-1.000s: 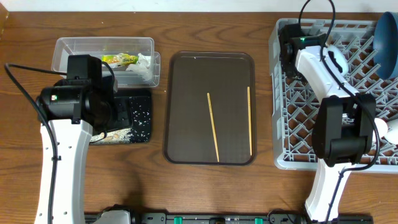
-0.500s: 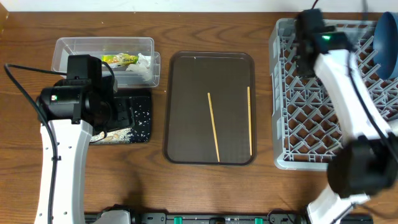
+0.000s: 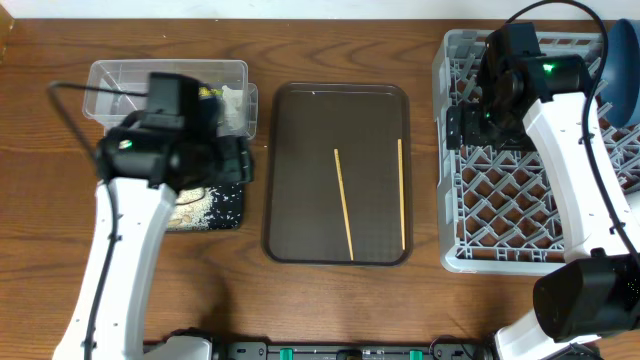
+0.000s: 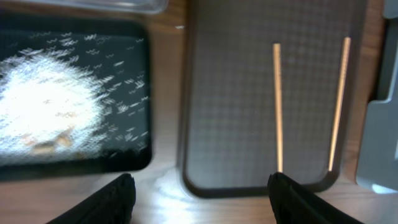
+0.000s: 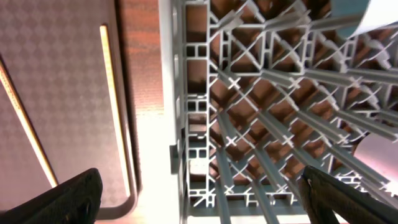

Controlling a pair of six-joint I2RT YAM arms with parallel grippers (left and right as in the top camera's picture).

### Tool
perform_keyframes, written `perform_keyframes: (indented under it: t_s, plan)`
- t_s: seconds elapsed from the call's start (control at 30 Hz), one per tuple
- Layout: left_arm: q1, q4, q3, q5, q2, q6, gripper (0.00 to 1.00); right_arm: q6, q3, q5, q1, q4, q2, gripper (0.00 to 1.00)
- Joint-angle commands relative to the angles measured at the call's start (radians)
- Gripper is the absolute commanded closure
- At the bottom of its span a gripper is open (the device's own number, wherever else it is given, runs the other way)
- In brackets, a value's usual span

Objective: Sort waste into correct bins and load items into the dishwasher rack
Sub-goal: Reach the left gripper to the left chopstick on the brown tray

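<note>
Two chopsticks (image 3: 343, 204) lie apart on the brown serving tray (image 3: 268, 200), which sits mid-way along the wooden table (image 3: 330, 310); I see bare wood grain on every side and only a white strip beyond the back edge; the clear tub (image 3: 110, 75) stands at the far left with the black tray (image 3: 232, 205) just in front of it, a heap of rice (image 3: 195, 208) spread on the latter; the grey rack (image 3: 450, 200) occupies the right end. The left arm (image 3: 150, 160) covers much of both bins, so only a scrap of the yellow-green wrapper (image 3: 209, 92) and part of the white tissue (image 3: 233, 100) show; the dark-blue dish (image 3: 622, 60) is cut off by the frame edge. The left wrist view is blurred; the left gripper (image 4: 202, 199) has its fingers apart near the serving tray's left edge, nothing between them. The right gripper (image 5: 208, 199) is spread wide above the rack's edge, holding nothing; a pale rounded object (image 5: 367, 15) at the corner is cropped and I cannot identify it.
</note>
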Motion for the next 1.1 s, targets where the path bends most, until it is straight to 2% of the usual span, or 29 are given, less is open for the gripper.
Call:
perform_keyframes:
  t_s: [0.0, 0.23, 0.57, 0.7, 1.07]
  plan:
    - [-0.071, 0.038, -0.002, 0.007, 0.065, -0.051, 0.29, 0.017, 0.0, -0.033, -0.01, -0.008, 0.004, 0.01]
    - [-0.218, 0.162, -0.002, -0.018, 0.25, -0.11, 0.29, 0.047, 0.0, -0.033, -0.061, -0.045, 0.004, 0.01]
    - [-0.36, 0.313, -0.002, -0.021, 0.494, -0.244, 0.29, 0.052, 0.0, -0.082, -0.145, -0.061, 0.004, 0.01]
    - [-0.402, 0.327, -0.002, -0.09, 0.565, -0.328, 0.29, 0.052, 0.0, -0.082, -0.145, -0.061, 0.004, 0.01]
    - [-0.508, 0.381, -0.002, -0.199, 0.671, -0.332, 0.28, 0.052, 0.0, -0.082, -0.143, -0.061, 0.004, 0.01]
